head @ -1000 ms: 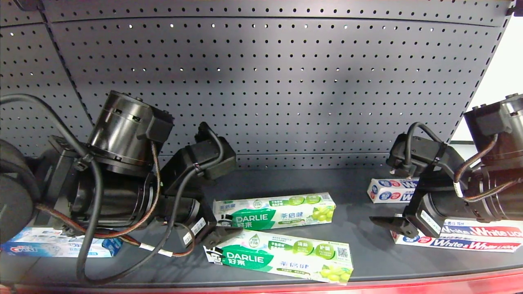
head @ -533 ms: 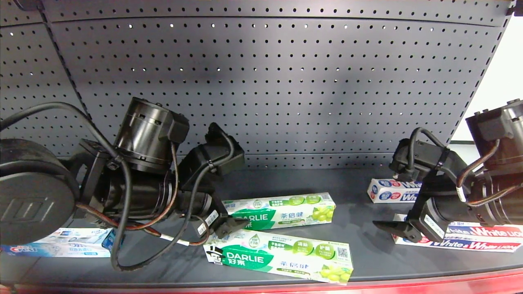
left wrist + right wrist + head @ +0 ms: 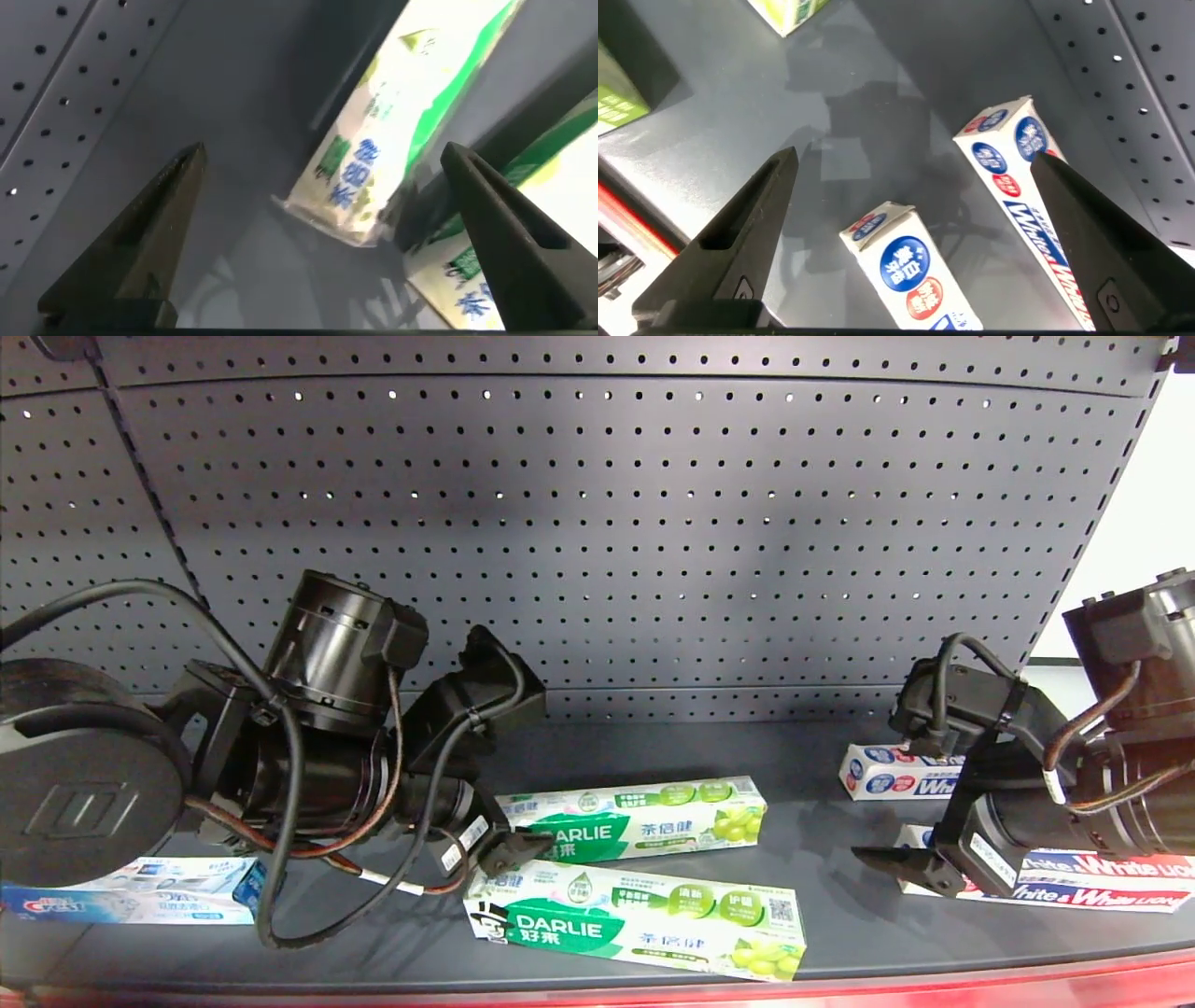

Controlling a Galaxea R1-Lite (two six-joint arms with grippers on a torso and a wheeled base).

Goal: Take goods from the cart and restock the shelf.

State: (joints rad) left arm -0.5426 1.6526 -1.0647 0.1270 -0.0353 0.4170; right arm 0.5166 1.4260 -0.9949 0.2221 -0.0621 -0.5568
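Grey steel shelf (image 3: 822, 905) w/ perforated back panel (image 3: 653, 523), stocked w/ toothpaste boxes lying flat.

L tool (image 3: 322, 229): fingers (image 3: 140, 252) spread wide, nothing held, low over the shelf deck. The end flap of the rear green box (image 3: 360, 159) lies btwn the fingers, nearer one of them; contact cannot be judged. The front green box (image 3: 458, 280) lies just beside that same finger, partly hidden by it. In the head view both green boxes run roughly parallel, from the L tool's tips toward the R tool, the front one near the shelf's front edge. A blue box (image 3: 131, 891) lies behind the L tool, beneath its arm.

R tool (image 3: 920, 243): fingers (image 3: 738, 243) likewise spread wide, empty, hovering over the deck. The end of the front white box (image 3: 901, 266) lies btwn the fingers, below the tool. The rear white box (image 3: 1027, 177) lies closer to one finger and to the back panel, apart from the front white box. The green boxes lie well beyond the R tool's fingertips, w/ bare deck btwn.
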